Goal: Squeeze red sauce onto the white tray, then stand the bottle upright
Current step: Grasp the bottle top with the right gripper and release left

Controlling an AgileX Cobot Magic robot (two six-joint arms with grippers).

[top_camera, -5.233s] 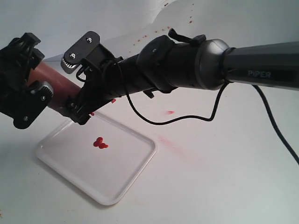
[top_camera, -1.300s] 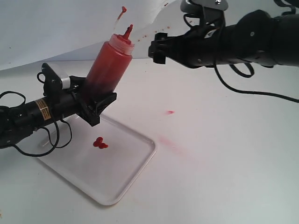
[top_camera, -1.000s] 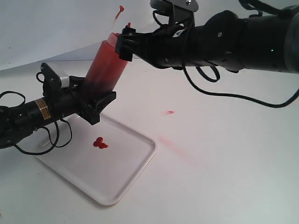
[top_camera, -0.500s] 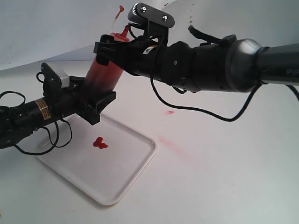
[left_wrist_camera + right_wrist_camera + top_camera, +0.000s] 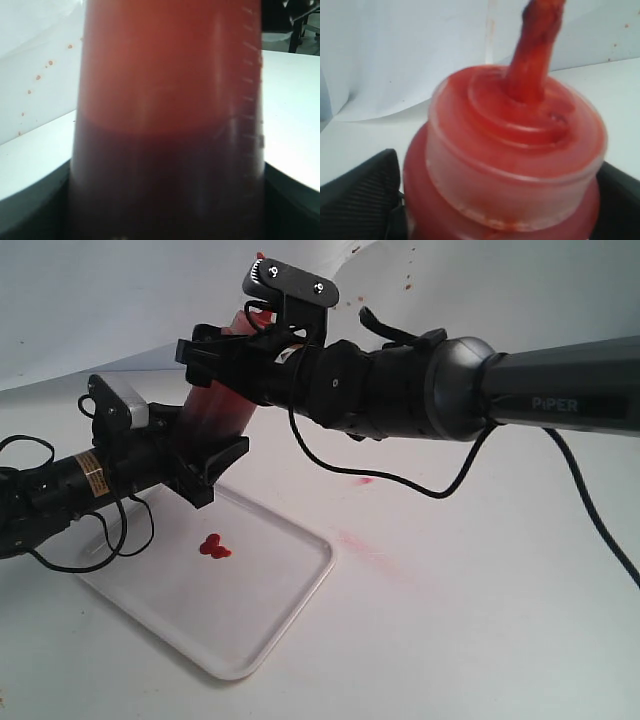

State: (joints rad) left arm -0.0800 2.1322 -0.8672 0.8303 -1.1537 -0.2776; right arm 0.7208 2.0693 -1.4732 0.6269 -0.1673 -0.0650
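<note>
The bottle (image 5: 212, 410) leans over the far corner of the white tray (image 5: 255, 640), nozzle up. My left gripper (image 5: 203, 457) is shut on its lower body. Its dark fingers (image 5: 30, 210) flank the bottle (image 5: 167, 75), where red sauce (image 5: 167, 175) fills the lower part. My right gripper (image 5: 218, 352) has reached across and stands open around the bottle's shoulder. A finger (image 5: 362, 192) lies close on each side of the bottle (image 5: 515, 150), under the red nozzle (image 5: 535, 50). Small blobs of red sauce (image 5: 213, 546) lie on the tray. The cap (image 5: 260, 257) peeks above the right wrist.
Faint pink-red smears (image 5: 366, 480) mark the table right of the tray. A row of red specks (image 5: 300, 325) dots the white backdrop. The right arm's black cable (image 5: 330, 465) hangs over the table. Left arm cables (image 5: 100, 545) droop over the tray's far-left edge.
My right arm swept in from the right and closed in on the bottle's top, its fingers now straddling the shoulder. The left gripper and the bottle have moved down and sideways together.
</note>
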